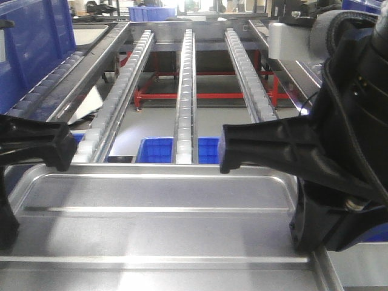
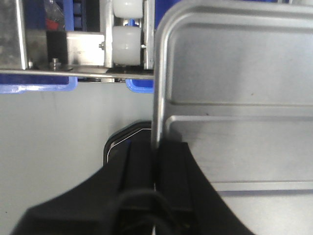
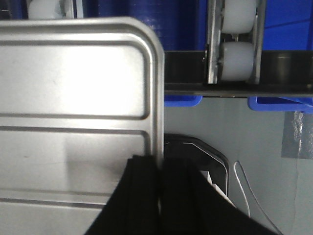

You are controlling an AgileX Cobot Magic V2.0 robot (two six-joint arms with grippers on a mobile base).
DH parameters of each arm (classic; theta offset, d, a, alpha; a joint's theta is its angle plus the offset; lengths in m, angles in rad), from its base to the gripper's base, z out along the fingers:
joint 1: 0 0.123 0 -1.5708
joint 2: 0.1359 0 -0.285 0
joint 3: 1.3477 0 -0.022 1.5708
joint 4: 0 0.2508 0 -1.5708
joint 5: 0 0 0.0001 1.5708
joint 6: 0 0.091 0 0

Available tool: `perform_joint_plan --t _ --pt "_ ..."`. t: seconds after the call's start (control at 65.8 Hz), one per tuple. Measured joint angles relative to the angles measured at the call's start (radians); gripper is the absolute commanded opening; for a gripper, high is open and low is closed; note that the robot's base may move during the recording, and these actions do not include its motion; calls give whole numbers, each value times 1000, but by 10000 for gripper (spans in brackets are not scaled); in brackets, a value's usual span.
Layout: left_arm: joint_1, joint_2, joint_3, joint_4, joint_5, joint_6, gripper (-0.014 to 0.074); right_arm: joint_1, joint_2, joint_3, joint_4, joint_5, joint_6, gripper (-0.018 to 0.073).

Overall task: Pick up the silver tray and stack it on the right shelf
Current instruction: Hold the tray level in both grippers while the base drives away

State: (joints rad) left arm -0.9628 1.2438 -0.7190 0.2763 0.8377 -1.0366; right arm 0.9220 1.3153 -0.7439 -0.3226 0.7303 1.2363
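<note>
The silver tray (image 1: 157,224) fills the lower front view, level, with raised ribs across its floor. My left gripper (image 1: 60,148) is shut on its left rim, and in the left wrist view the black fingers (image 2: 142,166) pinch the tray (image 2: 234,73) edge between them at the left gripper (image 2: 156,147). At the other end my right gripper (image 1: 225,150) is shut on the right rim, and in the right wrist view the right gripper (image 3: 160,164) clamps the tray (image 3: 73,83) edge. The right shelf is hidden behind my right arm.
Straight ahead stands a rack (image 1: 185,79) with three rails of big white rollers, and its front bar (image 2: 73,73) lies just past the tray's far edge. A blue bin (image 1: 160,148) sits beneath it. A blue crate (image 1: 30,42) and a dark roller rail (image 1: 54,91) flank the left.
</note>
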Motion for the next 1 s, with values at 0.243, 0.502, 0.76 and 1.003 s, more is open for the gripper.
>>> perform_joint_plan --t 0.243,0.502,0.76,1.003 --pt "0 0 0 0 1 0 -92 0 0 0 0 0 0 67" --pt "0 0 0 0 6 0 -92 0 4 0 0 -2 0 67" --pt "0 0 0 0 8 -2 -92 1 5 0 0 -6 0 67" --pt "0 0 0 0 8 -2 -92 1 5 0 0 -6 0 67"
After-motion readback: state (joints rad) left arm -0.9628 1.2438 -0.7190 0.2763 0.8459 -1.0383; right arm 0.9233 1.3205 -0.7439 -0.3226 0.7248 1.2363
